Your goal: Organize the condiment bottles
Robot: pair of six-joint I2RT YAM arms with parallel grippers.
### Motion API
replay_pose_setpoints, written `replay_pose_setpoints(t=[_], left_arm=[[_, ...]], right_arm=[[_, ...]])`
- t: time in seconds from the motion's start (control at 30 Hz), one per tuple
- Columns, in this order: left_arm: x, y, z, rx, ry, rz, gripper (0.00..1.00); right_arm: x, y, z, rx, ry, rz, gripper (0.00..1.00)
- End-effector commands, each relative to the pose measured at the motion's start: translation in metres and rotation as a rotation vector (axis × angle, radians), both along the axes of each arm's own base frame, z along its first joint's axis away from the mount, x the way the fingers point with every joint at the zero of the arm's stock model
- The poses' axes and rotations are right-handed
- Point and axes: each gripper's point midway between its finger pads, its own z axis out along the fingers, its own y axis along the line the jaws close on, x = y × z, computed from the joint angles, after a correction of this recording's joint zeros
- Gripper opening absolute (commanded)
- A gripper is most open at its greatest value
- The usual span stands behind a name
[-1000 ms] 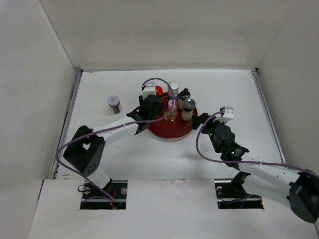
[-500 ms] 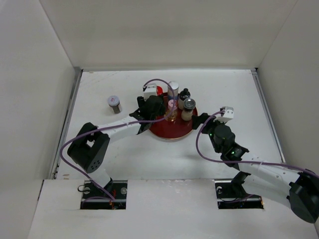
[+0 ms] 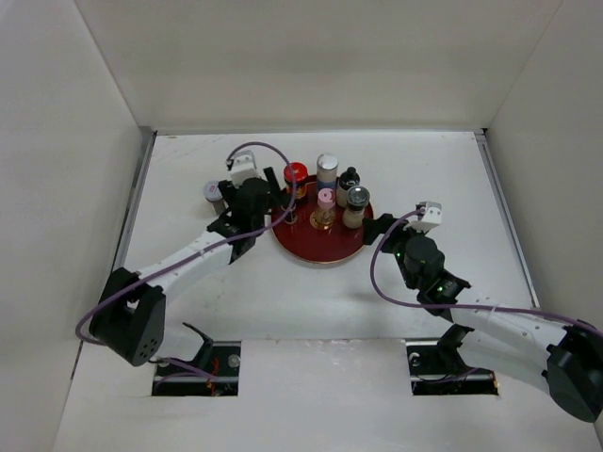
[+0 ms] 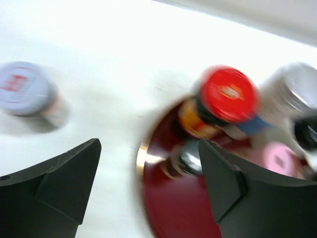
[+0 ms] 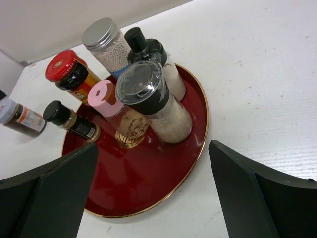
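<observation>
Left pincer (image 4: 148, 168) has spread and withdrawn leftward off the tray (image 3: 325, 252); right pincer (image 5: 153, 193) stays spread.

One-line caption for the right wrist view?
Open right gripper faces a dark-red tray carrying six condiment bottles; a seventh, grey-capped jar stands off the tray.

The tray (image 5: 148, 191) looks glossy, the silver-lidded jar (image 5: 106, 42) has a ribbed metal lid, the table (image 5: 257, 74) matt.
</observation>
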Motion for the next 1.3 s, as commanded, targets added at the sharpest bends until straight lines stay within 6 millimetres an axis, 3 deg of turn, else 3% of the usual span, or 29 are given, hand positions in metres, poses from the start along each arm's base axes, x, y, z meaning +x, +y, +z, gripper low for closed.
replay_pose_setpoints(t=[0.0, 0.13, 0.33, 0.47, 0.73, 0.8, 0.93, 1.07, 1.27], left_arm=[[0.002, 0.06, -0.01, 0.021, 0.018, 0.163, 0.8], [0.014, 0.11, -0.017, -0.002, 0.033, 0.286, 0.83], [0.046, 0.145, -0.034, 0.006, 0.062, 0.37, 0.85], [0.065, 0.147, -0.051, -0.01, 0.096, 0.35, 0.85], [0.084, 0.156, -0.062, -0.003, 0.113, 0.347, 0.82], [0.087, 0.157, -0.068, -0.003, 0.128, 0.345, 0.75], [0.087, 0.158, -0.074, 0.003, 0.137, 0.354, 0.49], [0.075, 0.153, -0.071, 0.014, 0.128, 0.36, 0.36], [0.031, 0.122, -0.031, 0.012, 0.023, 0.309, 0.34]], right_arm=[[0.005, 0.007, 0.028, 0.053, -0.064, 0.012, 1.0], [0.005, 0.007, 0.029, 0.056, -0.066, 0.012, 1.0], [0.008, 0.011, 0.022, 0.039, -0.05, 0.014, 1.0], [0.006, 0.011, 0.026, 0.048, -0.06, 0.02, 1.0], [0.005, 0.015, 0.027, 0.049, -0.059, 0.037, 1.0], [0.005, 0.014, 0.028, 0.052, -0.063, 0.035, 1.0], [0.004, 0.013, 0.029, 0.052, -0.064, 0.034, 1.0], [0.005, 0.014, 0.03, 0.042, -0.067, 0.036, 1.0], [0.004, 0.012, 0.03, 0.044, -0.07, 0.03, 1.0]])
